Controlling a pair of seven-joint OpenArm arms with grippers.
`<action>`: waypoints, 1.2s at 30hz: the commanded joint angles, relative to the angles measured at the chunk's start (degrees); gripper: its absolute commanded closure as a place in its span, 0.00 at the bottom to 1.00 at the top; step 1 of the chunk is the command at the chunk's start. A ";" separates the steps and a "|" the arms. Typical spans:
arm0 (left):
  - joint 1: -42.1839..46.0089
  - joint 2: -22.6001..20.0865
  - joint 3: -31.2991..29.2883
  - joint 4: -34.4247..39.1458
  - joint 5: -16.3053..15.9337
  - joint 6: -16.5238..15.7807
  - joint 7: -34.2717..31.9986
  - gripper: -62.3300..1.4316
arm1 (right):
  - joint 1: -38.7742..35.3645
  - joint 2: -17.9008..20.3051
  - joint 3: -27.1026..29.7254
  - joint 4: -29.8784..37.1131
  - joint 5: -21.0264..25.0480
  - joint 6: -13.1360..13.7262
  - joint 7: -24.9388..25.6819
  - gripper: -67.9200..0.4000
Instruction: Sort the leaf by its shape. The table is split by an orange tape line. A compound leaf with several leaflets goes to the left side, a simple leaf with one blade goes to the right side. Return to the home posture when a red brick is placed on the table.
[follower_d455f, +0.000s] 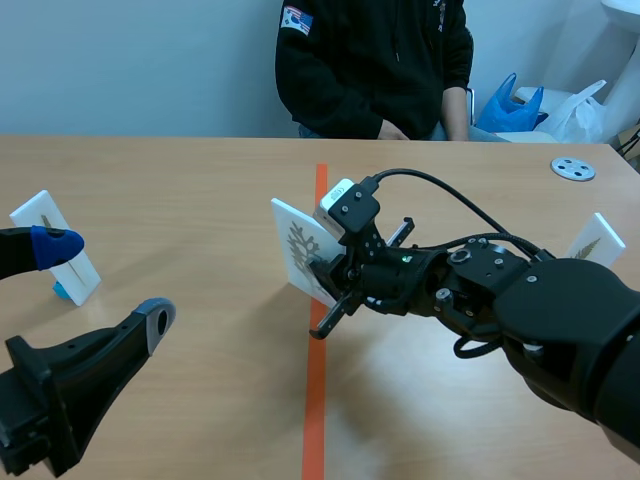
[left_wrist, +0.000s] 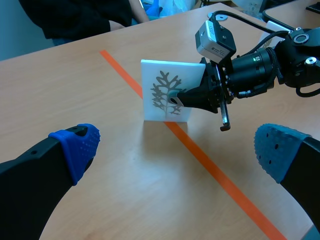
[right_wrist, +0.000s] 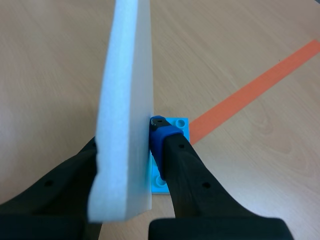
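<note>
Left wrist view: left fingers (left_wrist: 75, 145) spread wide, holding nothing
Right fingers (right_wrist: 175, 160): pinching the upright leaf card (right_wrist: 125, 100) above its blue base (right_wrist: 181, 125)
Card position: branching leaf print, at the orange tape line (follower_d455f: 318, 370)
Risk: a narrow pinch may let the card twist or topple on release
Room: bare counter (follower_d455f: 200, 200) leftward; other card (follower_d455f: 55, 245) near the far-left edge

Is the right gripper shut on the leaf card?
Shut on it: fingers of the right gripper press both faces of the leaf card.
</note>
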 joint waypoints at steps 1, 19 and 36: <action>-0.17 0.28 0.11 0.57 -0.33 0.11 -1.01 0.00 | 1.03 1.09 0.55 1.90 0.46 0.04 1.07 0.97; -0.17 0.26 0.11 0.57 -0.33 0.11 -1.01 0.00 | -12.46 10.54 18.95 27.02 10.32 1.55 -8.39 0.97; -0.17 0.26 0.11 0.57 -0.33 0.11 -1.01 0.00 | -33.29 11.06 49.42 37.11 22.23 3.61 -15.80 0.97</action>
